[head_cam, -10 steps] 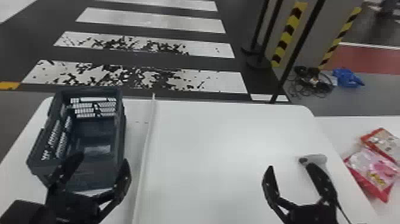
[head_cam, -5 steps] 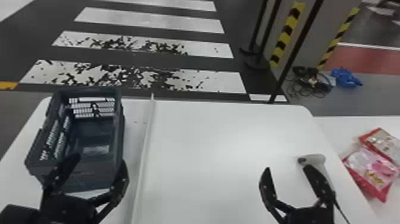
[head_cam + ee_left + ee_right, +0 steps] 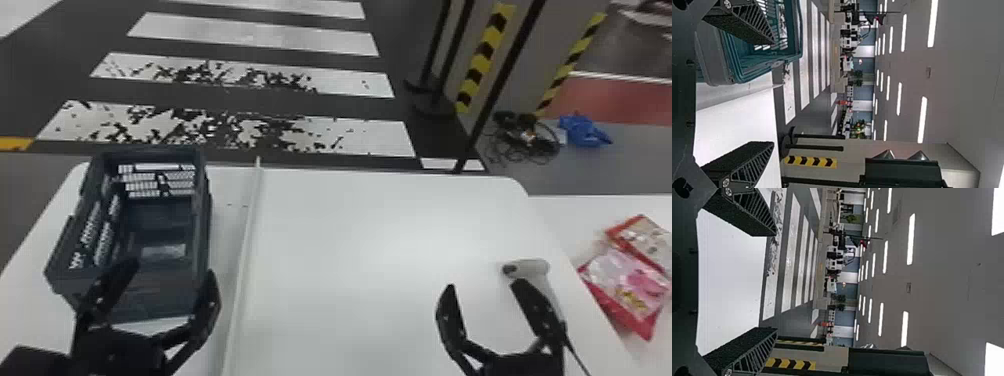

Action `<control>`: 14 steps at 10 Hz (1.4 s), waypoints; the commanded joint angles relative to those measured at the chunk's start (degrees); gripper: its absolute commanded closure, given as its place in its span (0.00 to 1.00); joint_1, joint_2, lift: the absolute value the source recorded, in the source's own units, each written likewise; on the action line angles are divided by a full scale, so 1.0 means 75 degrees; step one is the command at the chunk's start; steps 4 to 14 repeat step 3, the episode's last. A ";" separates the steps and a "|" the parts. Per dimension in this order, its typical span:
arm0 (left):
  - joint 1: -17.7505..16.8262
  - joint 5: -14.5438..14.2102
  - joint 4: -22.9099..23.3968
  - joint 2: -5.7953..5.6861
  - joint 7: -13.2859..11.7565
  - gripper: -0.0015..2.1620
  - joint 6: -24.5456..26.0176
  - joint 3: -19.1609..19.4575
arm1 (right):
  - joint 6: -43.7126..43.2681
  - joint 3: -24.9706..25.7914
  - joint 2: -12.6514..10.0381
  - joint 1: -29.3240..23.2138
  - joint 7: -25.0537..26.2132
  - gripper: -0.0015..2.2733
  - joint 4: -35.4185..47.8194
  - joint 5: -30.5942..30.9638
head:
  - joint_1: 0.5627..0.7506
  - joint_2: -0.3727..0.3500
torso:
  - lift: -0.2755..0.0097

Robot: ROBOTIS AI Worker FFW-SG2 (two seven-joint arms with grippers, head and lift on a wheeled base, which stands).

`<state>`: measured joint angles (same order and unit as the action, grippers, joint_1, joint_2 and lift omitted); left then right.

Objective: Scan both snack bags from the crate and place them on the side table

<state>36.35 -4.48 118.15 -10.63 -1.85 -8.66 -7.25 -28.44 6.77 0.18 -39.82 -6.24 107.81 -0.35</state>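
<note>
On the left of the counter (image 3: 350,250), we find the crate (image 3: 155,296) and left claw (image 3: 172,269), fingers apart; the right claw (image 3: 484,285), also parted, stands by the scanner (image 3: 525,268). We judge both placements made: ease back, clear of the scanner. Rightmost, the side counter (image 3: 570,212) bears a glossy pink snack bag (image 3: 630,285), red-edged, against a red-and-pale bag (image 3: 645,237).

Both pairs of fingers (image 3: 452,315) slightly shifted

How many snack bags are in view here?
2, both on the side table at the robot's right: a pink bag and, just beyond it, a red-and-beige bag.
</note>
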 commanded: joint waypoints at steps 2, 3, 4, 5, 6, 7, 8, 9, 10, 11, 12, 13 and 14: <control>0.0075 0.0035 0.0103 0.0000 0.0000 0.04 -0.0023 0.0005 | -0.0081 -0.0012 -0.0030 -0.0057 -0.0001 0.03 0.0051 -0.0047 | 0.70 0.31 | 0.62; 0.0099 0.0035 0.0114 0.0000 0.0000 0.04 -0.0023 0.0017 | -0.0081 -0.0023 -0.0030 -0.0069 -0.0001 0.03 0.0051 -0.0047 | 0.70 0.30 | 0.62; 0.0099 0.0035 0.0114 0.0000 0.0000 0.04 -0.0023 0.0017 | -0.0081 -0.0023 -0.0030 -0.0069 -0.0001 0.03 0.0051 -0.0047 | 0.70 0.30 | 0.62; 0.0099 0.0035 0.0114 0.0000 0.0000 0.04 -0.0023 0.0017 | -0.0081 -0.0023 -0.0030 -0.0069 -0.0001 0.03 0.0051 -0.0047 | 0.70 0.30 | 0.62; 0.0099 0.0035 0.0114 0.0000 0.0000 0.04 -0.0023 0.0017 | -0.0081 -0.0023 -0.0030 -0.0069 -0.0001 0.03 0.0051 -0.0047 | 0.70 0.30 | 0.62; 0.0099 0.0035 0.0114 0.0000 0.0000 0.04 -0.0023 0.0017 | -0.0081 -0.0023 -0.0030 -0.0069 -0.0001 0.03 0.0051 -0.0047 | 0.70 0.30 | 0.62; 0.0099 0.0035 0.0114 0.0000 0.0000 0.04 -0.0023 0.0017 | -0.0081 -0.0023 -0.0030 -0.0069 -0.0001 0.03 0.0051 -0.0047 | 0.70 0.30 | 0.62; 0.0099 0.0035 0.0114 0.0000 0.0000 0.04 -0.0023 0.0017 | -0.0081 -0.0023 -0.0030 -0.0069 -0.0001 0.03 0.0051 -0.0047 | 0.70 0.30 | 0.62; 0.0099 0.0035 0.0114 0.0000 0.0000 0.04 -0.0023 0.0017 | -0.0081 -0.0023 -0.0030 -0.0069 -0.0001 0.03 0.0051 -0.0047 | 0.70 0.30 | 0.62; 0.0099 0.0035 0.0114 0.0000 0.0000 0.04 -0.0023 0.0017 | -0.0081 -0.0023 -0.0030 -0.0069 -0.0001 0.03 0.0051 -0.0047 | 0.70 0.30 | 0.62; 0.0099 0.0035 0.0114 0.0000 0.0000 0.04 -0.0023 0.0017 | -0.0081 -0.0023 -0.0030 -0.0069 -0.0001 0.03 0.0051 -0.0047 | 0.70 0.30 | 0.62; 0.0099 0.0035 0.0114 0.0000 0.0000 0.04 -0.0023 0.0017 | -0.0081 -0.0023 -0.0030 -0.0069 -0.0001 0.03 0.0051 -0.0047 | 0.70 0.30 | 0.62; 0.0099 0.0035 0.0114 0.0000 0.0000 0.04 -0.0023 0.0017 | -0.0081 -0.0023 -0.0030 -0.0069 -0.0001 0.03 0.0051 -0.0047 | 0.70 0.30 | 0.62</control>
